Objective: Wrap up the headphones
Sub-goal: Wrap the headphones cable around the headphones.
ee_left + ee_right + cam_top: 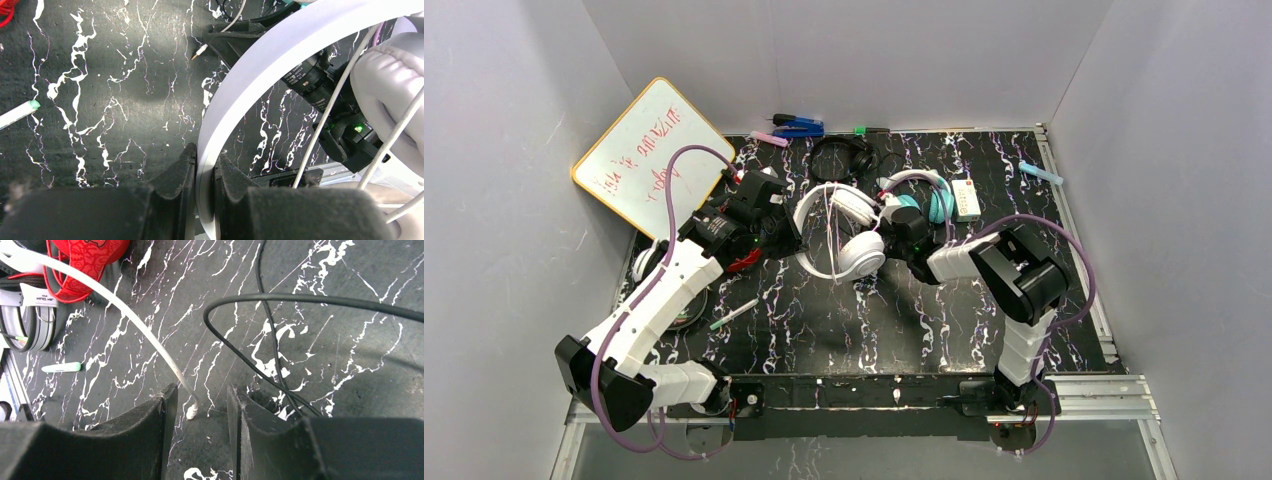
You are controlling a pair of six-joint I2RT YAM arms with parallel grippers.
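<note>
The all-white headphones [844, 238] are held up above the table's middle. My left gripper [792, 238] is shut on their white band [250, 85], with a padded cup [390, 90] to the right in the left wrist view. My right gripper [886, 222] is open just right of them. The white cord [125, 310] ends in a plug [191, 412] lying on the table between its fingertips, and the jaws stand apart from it. Red headphones [85, 260] and white-and-black headphones [30, 315] lie at the left. Teal headphones [934, 200] and small black headphones [842, 155] lie behind.
A black cord [270, 340] loops across the table by my right fingers. A green-capped marker [734, 314] lies front left. A whiteboard [652, 155] leans at the back left. Pens [796, 126], a white box [966, 198] and a blue marker [1041, 172] lie along the back.
</note>
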